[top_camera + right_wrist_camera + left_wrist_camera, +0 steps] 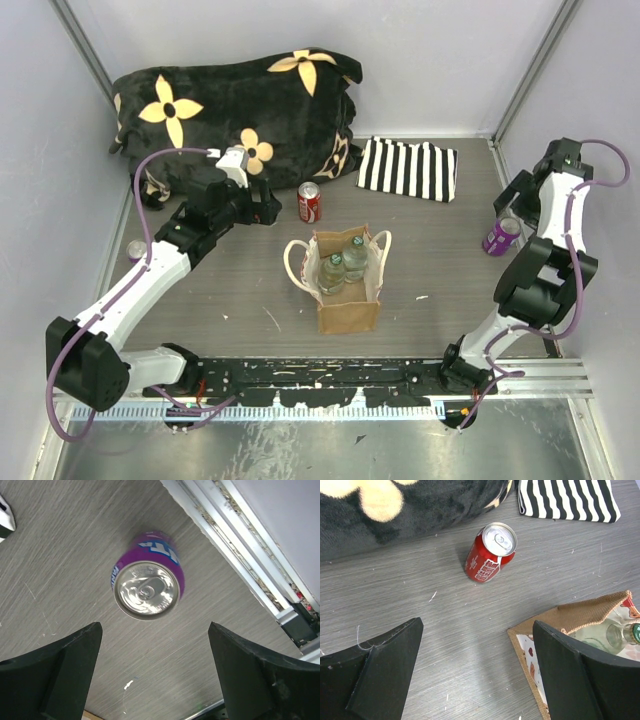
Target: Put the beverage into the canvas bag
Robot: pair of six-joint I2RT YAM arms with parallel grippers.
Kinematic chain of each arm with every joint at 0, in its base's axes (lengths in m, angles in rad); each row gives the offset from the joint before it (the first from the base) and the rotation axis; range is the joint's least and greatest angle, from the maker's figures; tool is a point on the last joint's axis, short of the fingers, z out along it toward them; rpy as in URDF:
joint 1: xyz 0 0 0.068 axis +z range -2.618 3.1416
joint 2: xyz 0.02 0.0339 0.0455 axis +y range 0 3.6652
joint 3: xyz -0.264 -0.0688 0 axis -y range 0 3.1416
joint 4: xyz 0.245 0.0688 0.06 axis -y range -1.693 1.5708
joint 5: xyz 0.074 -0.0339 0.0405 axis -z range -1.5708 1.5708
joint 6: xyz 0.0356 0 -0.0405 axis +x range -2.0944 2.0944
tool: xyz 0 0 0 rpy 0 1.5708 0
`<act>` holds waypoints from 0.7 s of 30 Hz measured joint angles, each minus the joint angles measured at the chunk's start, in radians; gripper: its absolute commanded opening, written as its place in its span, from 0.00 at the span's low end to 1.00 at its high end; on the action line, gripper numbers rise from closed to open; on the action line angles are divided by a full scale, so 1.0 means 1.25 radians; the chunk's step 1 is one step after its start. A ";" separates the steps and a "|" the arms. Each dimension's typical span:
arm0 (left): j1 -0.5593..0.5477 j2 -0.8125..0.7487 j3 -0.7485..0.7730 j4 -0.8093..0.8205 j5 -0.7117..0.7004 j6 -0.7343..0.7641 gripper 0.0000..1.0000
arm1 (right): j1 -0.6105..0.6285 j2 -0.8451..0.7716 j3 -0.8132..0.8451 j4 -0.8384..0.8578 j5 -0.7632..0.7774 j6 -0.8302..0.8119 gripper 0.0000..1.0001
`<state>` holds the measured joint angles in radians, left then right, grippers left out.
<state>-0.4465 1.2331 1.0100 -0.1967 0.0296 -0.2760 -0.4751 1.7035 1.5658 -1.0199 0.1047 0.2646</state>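
The tan canvas bag (348, 314) stands upright in the middle of the table, with two glass bottles (343, 263) inside. A red can (309, 203) stands behind it. My left gripper (267, 206) is open and empty just left of the red can. In the left wrist view the red can (491, 552) stands ahead of the open gripper (477, 630), and the bag's corner (580, 616) is by the right finger. A purple can (501, 236) stands at the right. My right gripper (509, 205) hovers open above the purple can (146, 585), which lies ahead of the open gripper (155, 630).
A black blanket with cream flowers (235, 110) lies at the back left. A black-and-white striped cloth (408, 167) lies at the back right. Another small can (136, 250) stands by the left wall. A metal rail (250, 550) runs along the right wall.
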 measured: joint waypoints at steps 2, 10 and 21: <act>0.000 0.002 -0.002 0.003 0.005 -0.005 0.98 | 0.000 0.022 0.014 0.001 -0.014 -0.001 0.93; 0.006 0.014 -0.004 0.020 0.020 -0.011 0.98 | 0.000 0.085 0.025 -0.003 -0.028 -0.001 0.93; 0.016 0.017 -0.015 0.028 0.024 -0.012 0.98 | 0.000 0.134 0.021 -0.004 -0.029 0.000 0.83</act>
<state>-0.4259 1.2549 0.9916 -0.1616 0.0593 -0.2909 -0.4751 1.8709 1.5921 -1.0245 0.0685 0.2642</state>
